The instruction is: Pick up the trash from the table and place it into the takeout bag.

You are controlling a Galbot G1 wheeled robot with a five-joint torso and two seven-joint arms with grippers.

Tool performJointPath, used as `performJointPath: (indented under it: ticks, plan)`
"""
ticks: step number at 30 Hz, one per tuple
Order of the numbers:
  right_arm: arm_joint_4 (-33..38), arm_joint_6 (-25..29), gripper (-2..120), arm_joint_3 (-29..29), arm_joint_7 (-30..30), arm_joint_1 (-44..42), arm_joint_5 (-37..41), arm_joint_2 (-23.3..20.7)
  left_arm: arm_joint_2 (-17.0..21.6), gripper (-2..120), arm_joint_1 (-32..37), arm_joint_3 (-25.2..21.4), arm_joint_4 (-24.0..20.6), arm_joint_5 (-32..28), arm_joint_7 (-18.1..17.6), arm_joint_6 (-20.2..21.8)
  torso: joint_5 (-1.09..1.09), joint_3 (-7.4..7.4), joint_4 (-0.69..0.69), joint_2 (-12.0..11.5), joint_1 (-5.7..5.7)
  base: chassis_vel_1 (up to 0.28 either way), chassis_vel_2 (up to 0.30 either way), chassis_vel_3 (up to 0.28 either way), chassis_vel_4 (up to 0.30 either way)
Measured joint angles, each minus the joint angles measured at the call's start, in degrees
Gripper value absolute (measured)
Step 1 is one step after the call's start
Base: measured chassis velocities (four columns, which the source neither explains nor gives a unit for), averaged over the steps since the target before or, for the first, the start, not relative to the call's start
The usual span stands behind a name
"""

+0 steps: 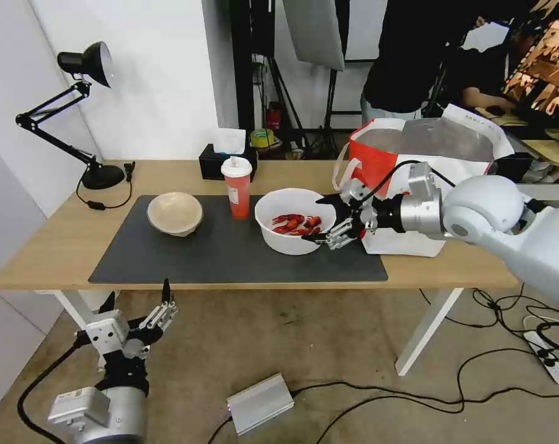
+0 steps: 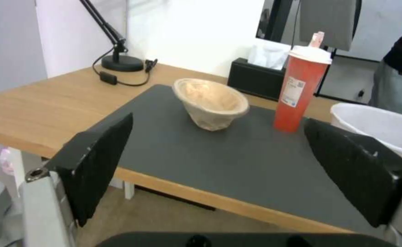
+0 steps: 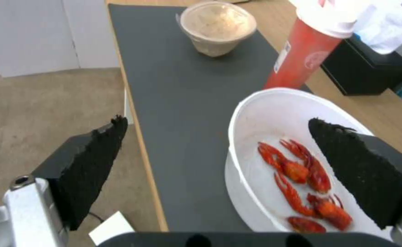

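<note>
1. The trash is three things on the dark mat (image 1: 230, 253) of the desk (image 1: 57, 246): a white bowl (image 1: 295, 221) with red crayfish scraps (image 1: 297, 224) toward the mat's right end, a red cup (image 1: 237, 187) with a white lid just to its left near the mat's back edge, and a beige paper bowl (image 1: 174, 213) farther left.
2. The right gripper (image 1: 324, 221) reaches in from the right at the white bowl's right rim, jaws wide apart; one finger (image 3: 363, 171) is over the bowl's inside, the other (image 3: 89, 168) is off the desk's front edge.
3. The takeout bag (image 1: 427, 179) stands open at the desk's right end, behind the right arm.
4. The left gripper (image 1: 140, 308) is in front of the desk's left part, higher than its top, jaws apart, holding nothing.
5. A black tissue box (image 1: 221, 161) and a desk lamp (image 1: 76, 111) sit along the back edge.
</note>
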Motion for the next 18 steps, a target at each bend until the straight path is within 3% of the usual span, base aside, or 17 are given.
performJointPath:
  ticks: [18]
  plan:
    - [-4.53,-0.02,100,-5.58,-2.0,5.36,-0.46,4.85,0.08,100,-0.83,-0.22,0.02,-1.01,-0.2,0.37,0.0,0.0,0.0,0.0,0.0,0.0,0.0,0.0,0.0]
